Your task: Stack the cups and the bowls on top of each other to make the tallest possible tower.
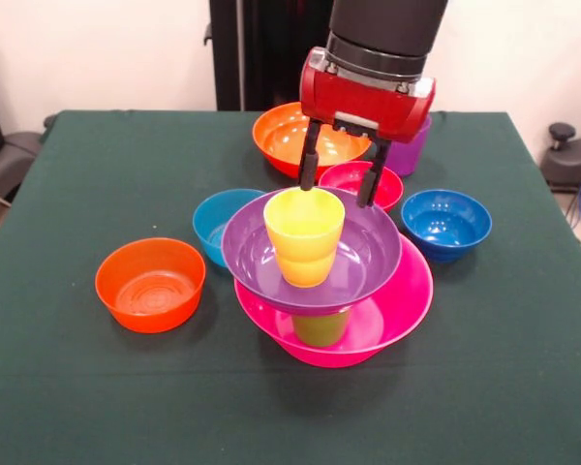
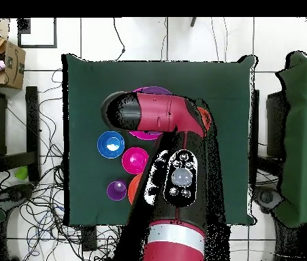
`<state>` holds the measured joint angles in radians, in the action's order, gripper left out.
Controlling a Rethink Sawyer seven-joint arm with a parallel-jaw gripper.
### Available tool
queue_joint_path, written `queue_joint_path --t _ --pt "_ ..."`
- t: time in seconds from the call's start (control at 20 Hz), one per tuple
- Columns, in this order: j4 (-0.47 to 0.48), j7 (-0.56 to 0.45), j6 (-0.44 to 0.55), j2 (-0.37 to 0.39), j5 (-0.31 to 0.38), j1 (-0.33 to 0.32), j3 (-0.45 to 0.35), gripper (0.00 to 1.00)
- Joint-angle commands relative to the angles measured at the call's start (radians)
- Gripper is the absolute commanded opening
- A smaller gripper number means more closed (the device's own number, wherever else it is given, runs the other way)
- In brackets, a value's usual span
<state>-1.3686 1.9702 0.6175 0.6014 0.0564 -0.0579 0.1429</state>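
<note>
The tower stands mid-table in the front view: the big pink bowl [image 1: 387,315] is the base, the lime green cup [image 1: 320,329] stands in it, the big purple bowl [image 1: 368,257] rests on that cup, and the yellow cup [image 1: 304,235] sits upright in the purple bowl. My gripper [image 1: 341,182] hangs just above and behind the yellow cup's rim, open and empty, with its black fingers [image 1: 310,160] spread wider than the cup. In the overhead view the arm hides the gripper and most of the tower; only the edges of the purple bowl and the big pink bowl show.
Loose on the green table [image 1: 97,387]: small orange bowl [image 1: 150,284] at front left, light blue bowl [image 1: 218,221] left of the tower, big orange bowl [image 1: 290,136], red bowl [image 1: 353,179] and purple cup [image 1: 412,150] behind it, dark blue bowl [image 1: 445,223] at right.
</note>
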Motion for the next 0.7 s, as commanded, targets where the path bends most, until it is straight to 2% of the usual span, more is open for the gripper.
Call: queue_joint_path --t 0.05,0.2,0.45,0.7 --pt "-0.071 -0.224 0.127 0.058 0.018 -0.127 -0.187 1.00" --pt "-0.056 -0.209 0.178 0.082 0.025 -0.119 -0.188 1.00" --pt "-0.053 -0.120 0.298 0.149 0.012 -0.078 -0.184 1.00" --pt "-0.031 -0.050 0.363 0.163 -0.002 -0.045 -0.178 1.00"
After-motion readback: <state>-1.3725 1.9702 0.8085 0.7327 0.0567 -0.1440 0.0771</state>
